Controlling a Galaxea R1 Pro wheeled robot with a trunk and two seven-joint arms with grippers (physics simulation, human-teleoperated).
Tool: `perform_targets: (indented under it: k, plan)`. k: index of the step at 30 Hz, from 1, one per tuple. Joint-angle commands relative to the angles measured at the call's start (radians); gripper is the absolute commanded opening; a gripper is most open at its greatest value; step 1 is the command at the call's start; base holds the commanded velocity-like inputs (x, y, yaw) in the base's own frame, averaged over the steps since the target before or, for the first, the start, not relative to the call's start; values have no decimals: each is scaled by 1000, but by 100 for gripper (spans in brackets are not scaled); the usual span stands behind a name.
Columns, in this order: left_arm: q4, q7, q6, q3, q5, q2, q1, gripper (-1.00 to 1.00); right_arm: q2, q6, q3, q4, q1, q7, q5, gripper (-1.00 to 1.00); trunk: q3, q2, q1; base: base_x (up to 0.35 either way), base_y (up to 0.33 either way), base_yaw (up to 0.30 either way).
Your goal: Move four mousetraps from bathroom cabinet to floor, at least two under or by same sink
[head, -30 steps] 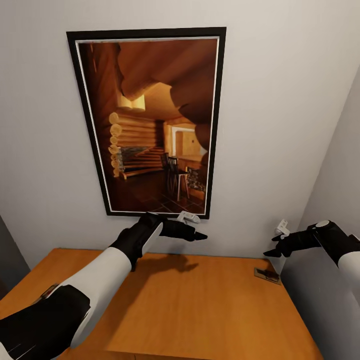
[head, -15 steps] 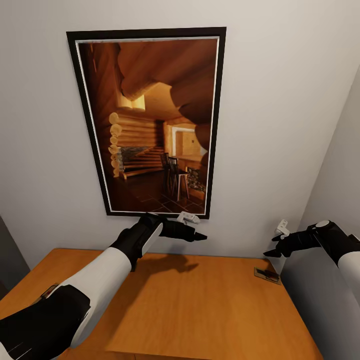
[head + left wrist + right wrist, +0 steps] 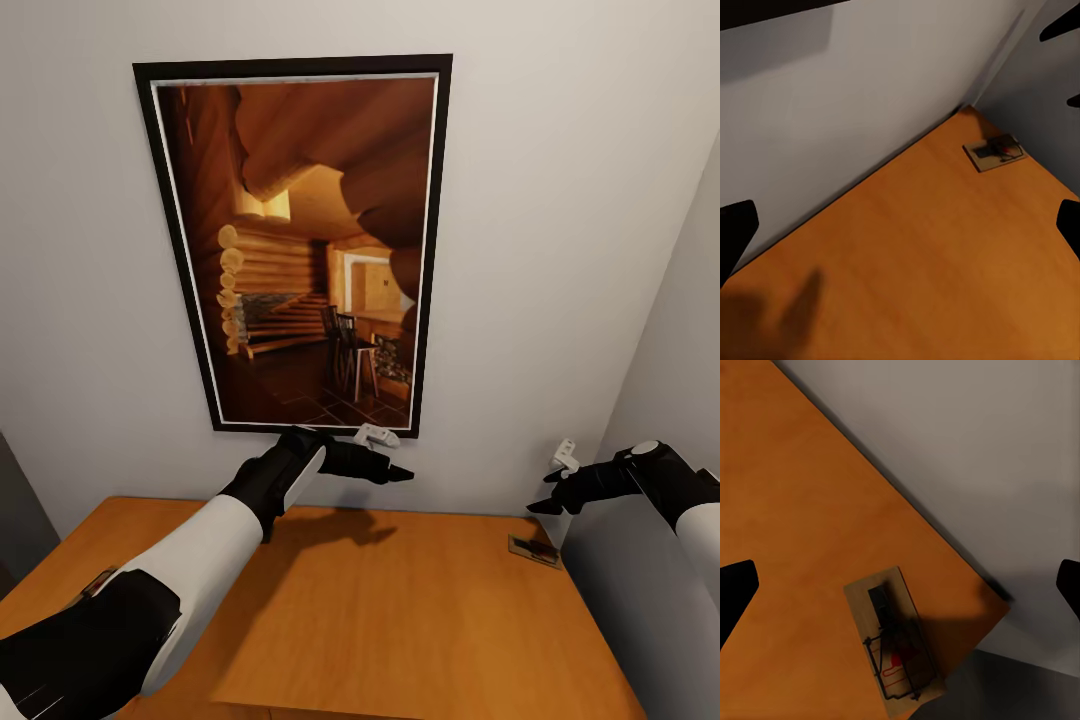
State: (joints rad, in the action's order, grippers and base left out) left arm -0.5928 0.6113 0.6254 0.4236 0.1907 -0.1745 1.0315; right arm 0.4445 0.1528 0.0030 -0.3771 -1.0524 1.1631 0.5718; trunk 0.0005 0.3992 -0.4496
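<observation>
One mousetrap (image 3: 533, 549) lay on the cabinet (image 3: 400, 620) surface, in its far right corner. The right pincer (image 3: 545, 491) hovered above it, spread wide. Best practice: descend vertically, straddle the board's short sides, avoid the wire.

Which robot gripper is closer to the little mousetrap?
The right gripper. It hangs just above the mousetrap by the corner; the left gripper is farther away.

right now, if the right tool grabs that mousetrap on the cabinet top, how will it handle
The mousetrap looks like a thin flat board, so probably stiff and light. Lying flush on the cabinet, it may slide rather than lift. Its wire parts could snag the right tool.
</observation>
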Motion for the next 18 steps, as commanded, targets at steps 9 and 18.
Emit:
perform_targets:
  k: [9, 18]
  plan:
    - [1, -2, 8, 3, 9, 0, 0, 100, 0, 10, 0, -2, 0, 5, -1, 100, -1, 1, 0, 0, 0, 0]
    - [4, -2, 8, 3, 9, 0, 0, 100, 0, 10, 0, -2, 0, 6, -1, 100, -1, 1, 0, 0, 0, 0]
